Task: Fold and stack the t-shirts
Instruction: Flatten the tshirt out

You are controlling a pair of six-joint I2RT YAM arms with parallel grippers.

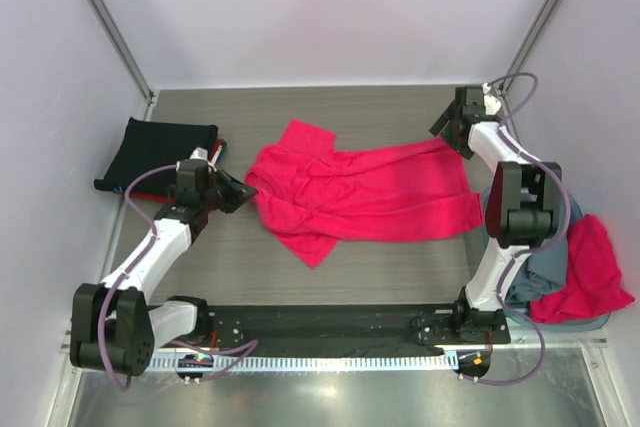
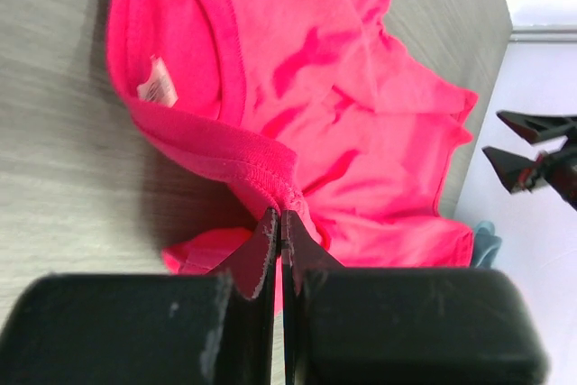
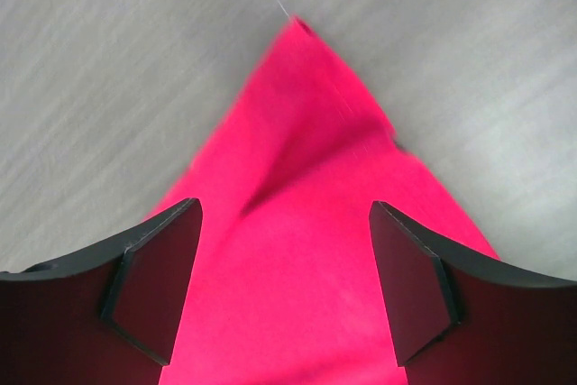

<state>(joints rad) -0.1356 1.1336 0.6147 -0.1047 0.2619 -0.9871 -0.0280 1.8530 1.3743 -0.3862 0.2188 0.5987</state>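
Top view: on the grey wood-grain bench (image 1: 400, 112), one crumpled pinkish-red t-shirt (image 1: 365, 192) lies in the middle. One folded black shirt (image 1: 155, 147) sits rear left. A grey-blue shirt (image 1: 540, 277) and a second red one (image 1: 590, 272) are heaped at the right.
Left wrist: the left claw (image 2: 279, 223) is pinched on the t-shirt's ribbed collar (image 2: 225, 146).
Right wrist: the right claw (image 3: 284, 214) is spread wide over a pointed corner (image 3: 302, 51), gripping nothing.

The pinkish-red t-shirt (image 1: 360, 192) is soft matt knit cloth w/ a ribbed neck band, stitched hems and a white neck label (image 2: 159, 85). The counter (image 1: 400, 112) is grey wood-grain, matt and smooth. The left end effector (image 2: 280, 223) and right end effector (image 3: 284, 223) are black matt plastic, the left scuffed; the black t-shirt (image 1: 160, 147) is matt cloth too.
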